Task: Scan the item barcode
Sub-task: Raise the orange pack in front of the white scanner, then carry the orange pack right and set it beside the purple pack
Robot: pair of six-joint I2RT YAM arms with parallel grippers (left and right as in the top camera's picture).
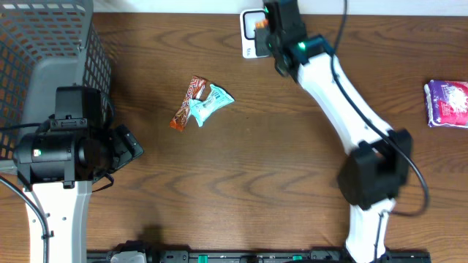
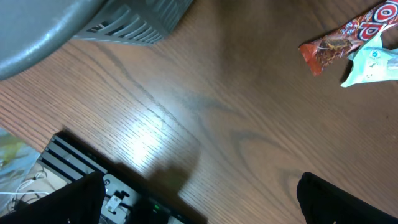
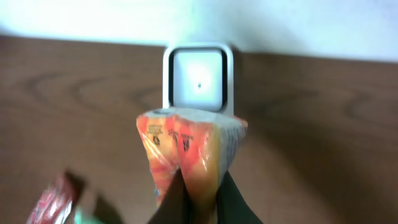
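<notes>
The orange snack packet [image 3: 186, 143] is pinched in the right gripper [image 3: 199, 190], whose jaws are clamped on its lower crimped end. It is held up just in front of the white barcode scanner [image 3: 198, 78] at the far edge of the table [image 1: 292, 146]. The packet looks light, thin and crinkly, a soft film pouch that flexes and may slip or fold. A grip on the flat sealed seam seems best, leaving the printed face taut and uncovered; the small dark print near its top may be the code, though it is too blurred to tell. The left gripper [image 2: 205, 208] hangs with its jaws wide apart and empty near the table's left edge, beside the plastic basket [image 1: 44, 58].
</notes>
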